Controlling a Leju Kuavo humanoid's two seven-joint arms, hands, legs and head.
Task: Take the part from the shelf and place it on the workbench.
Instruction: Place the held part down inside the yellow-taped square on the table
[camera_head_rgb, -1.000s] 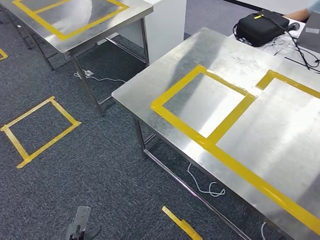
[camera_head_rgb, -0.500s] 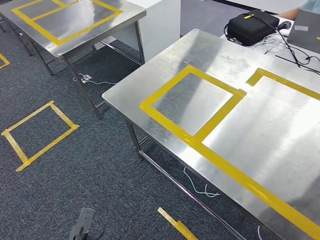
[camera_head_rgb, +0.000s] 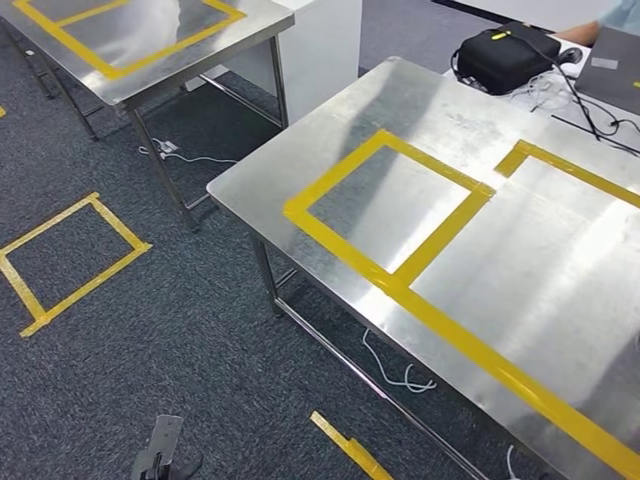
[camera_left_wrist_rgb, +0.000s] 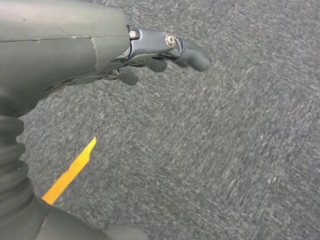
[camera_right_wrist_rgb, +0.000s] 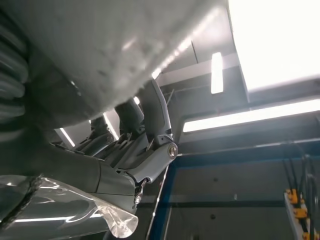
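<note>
The steel workbench (camera_head_rgb: 423, 110) stands ahead on the right in the head view, its top marked with yellow tape rectangles (camera_head_rgb: 389, 200) and bare of parts. In the right wrist view my right hand (camera_right_wrist_rgb: 139, 150) is raised toward the ceiling lights. Its fingers curl around the part, a bulky grey thing wrapped in clear crinkled plastic (camera_right_wrist_rgb: 68, 212); most of the part is blurred or hidden. My left hand (camera_head_rgb: 160, 452) hangs low over the carpet. In the left wrist view the left hand (camera_left_wrist_rgb: 166, 47) has its fingers stretched out and holds nothing.
A second taped steel table (camera_head_rgb: 151, 75) stands at the back left beside a white cabinet (camera_head_rgb: 324, 50). Behind the workbench lie a black bag (camera_head_rgb: 513, 55), cables and a laptop (camera_head_rgb: 615, 65), with a person's arm (camera_head_rgb: 604, 25) nearby. A yellow tape square (camera_head_rgb: 72, 260) marks the carpet.
The camera has moved: the whole scene has shifted left in the picture, so the workbench lies more in front of me. Nothing on the tables has moved.
</note>
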